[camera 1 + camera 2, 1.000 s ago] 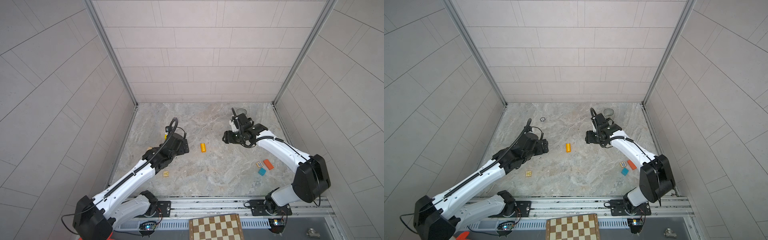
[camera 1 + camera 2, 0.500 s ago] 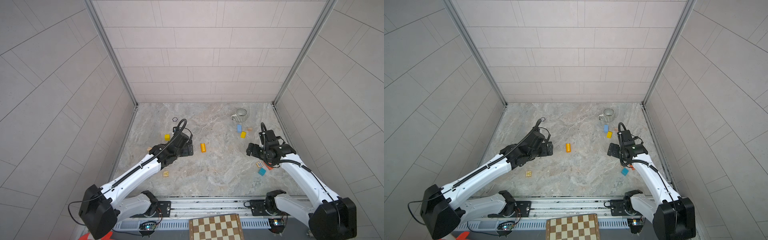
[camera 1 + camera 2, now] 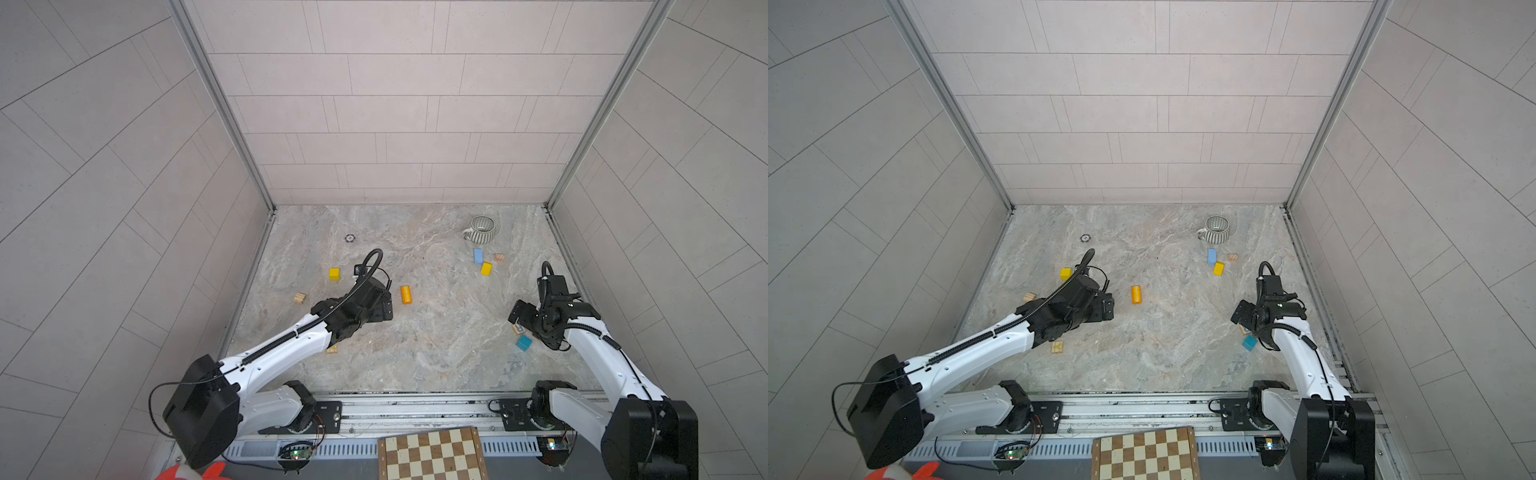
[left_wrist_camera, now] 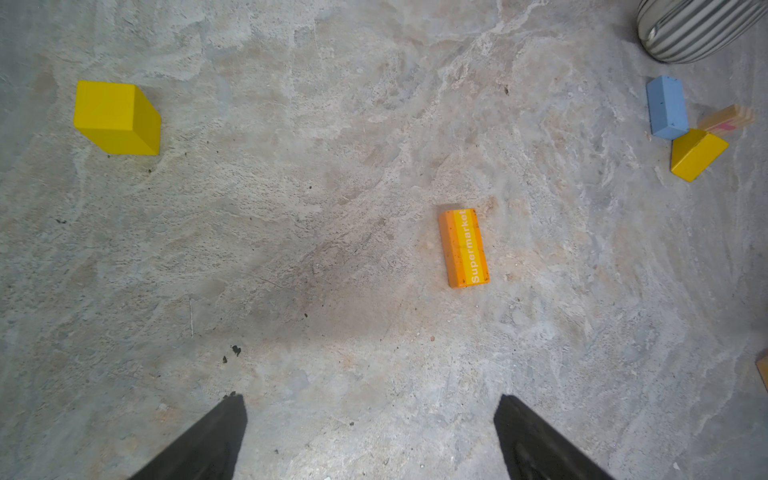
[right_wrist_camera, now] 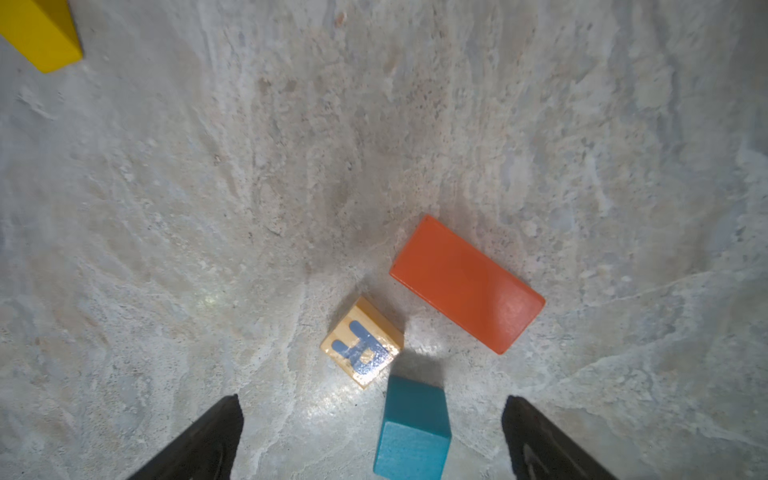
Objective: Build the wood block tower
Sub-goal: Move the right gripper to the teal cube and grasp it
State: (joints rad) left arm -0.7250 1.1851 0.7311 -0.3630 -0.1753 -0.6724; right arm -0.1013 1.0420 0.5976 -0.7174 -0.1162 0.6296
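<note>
Right wrist view: right gripper (image 5: 370,399), jaws spread wide and empty, hovers by the teal cube (image 5: 411,432) and lettered cube (image 5: 361,343) at near right, likely choosing one; left gripper (image 4: 370,397), likewise spread and empty, faces the orange Supermarket block (image 4: 463,248) mid-floor

Both arms have white shells and black joints; a ribbed black cable runs along the left arm (image 3: 282,351), rooted at seven o'clock in both top views; the right arm (image 3: 602,357), at five o'clock, carries the same; the left gripper (image 4: 370,395) and right gripper (image 5: 370,397) have black tapered fingers (image 4: 199,449).
</note>
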